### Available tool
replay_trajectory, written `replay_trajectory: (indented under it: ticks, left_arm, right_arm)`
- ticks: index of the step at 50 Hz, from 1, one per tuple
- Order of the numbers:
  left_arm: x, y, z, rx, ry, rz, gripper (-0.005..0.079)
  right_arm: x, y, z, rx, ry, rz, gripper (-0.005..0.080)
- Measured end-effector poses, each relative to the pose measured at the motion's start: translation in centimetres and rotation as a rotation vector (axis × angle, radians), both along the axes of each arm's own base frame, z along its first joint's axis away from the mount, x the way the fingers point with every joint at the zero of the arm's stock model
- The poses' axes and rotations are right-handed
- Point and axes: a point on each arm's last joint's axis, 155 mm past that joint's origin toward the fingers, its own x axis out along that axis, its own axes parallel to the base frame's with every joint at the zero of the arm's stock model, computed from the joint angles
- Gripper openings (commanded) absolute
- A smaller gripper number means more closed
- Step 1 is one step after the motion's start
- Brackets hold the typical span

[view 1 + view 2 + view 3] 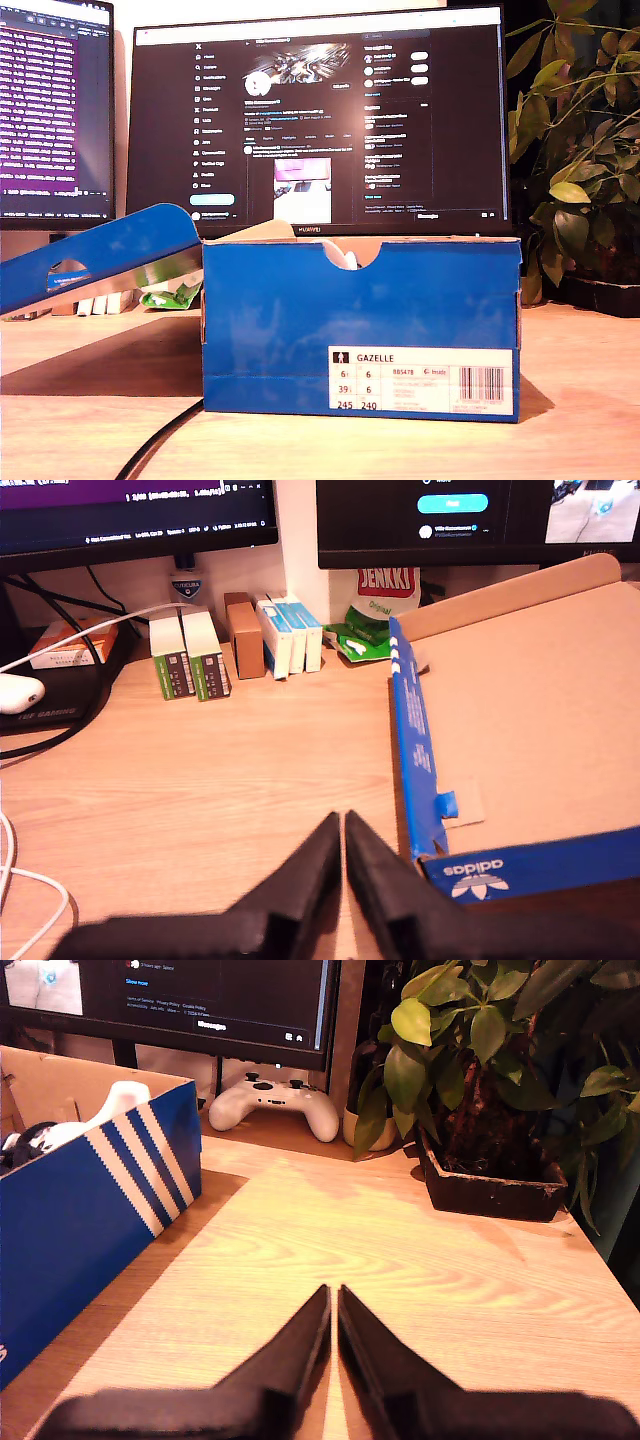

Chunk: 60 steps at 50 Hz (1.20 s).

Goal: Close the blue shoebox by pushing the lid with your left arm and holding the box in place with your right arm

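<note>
My first end effector clenched, empty | my second end effector clenched, empty | blue cardboard shoebox rectangular, lid raised.

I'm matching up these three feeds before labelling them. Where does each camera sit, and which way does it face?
Exterior view: low at desk level, facing the blue shoebox end-on, monitors behind; no arm shows.
First wrist view: on my first gripper, shut, looking across the desk beside the open lid.
Second wrist view: on my second gripper, shut, looking past the box's striped side toward a potted plant.
Shared: all three show the shoebox; the plant shows in the exterior and second wrist views.
</note>
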Motion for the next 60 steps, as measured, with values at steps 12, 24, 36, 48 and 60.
replay_trajectory:
  ticks: [12, 24, 36, 48, 60]
  left_arm:
    - [0.0, 0.0, 0.0, 0.0, 0.0, 0.0, -0.0013]
    - [0.0, 0.0, 0.0, 0.0, 0.0, 0.0, -0.0013]
    - [0.0, 0.0, 0.0, 0.0, 0.0, 0.0, -0.0013]
    - [0.0, -0.4, 0.1, -0.046, -0.001, -0.017, -0.0013]
    - [0.0, -1.4, 1.3, -0.195, -0.029, -0.047, -0.0015]
  right_arm:
    - [0.0, 0.0, 0.0, 0.0, 0.0, 0.0, -0.0011]
    - [0.0, 0.0, 0.0, 0.0, 0.0, 0.0, -0.0011]
    - [0.0, 0.0, 0.0, 0.0, 0.0, 0.0, -0.0011]
    - [0.0, 0.6, 0.3, 0.104, -0.002, 0.018, -0.0011]
    - [-0.5, 4.0, 2.3, 0.433, -0.014, 0.169, -0.0011]
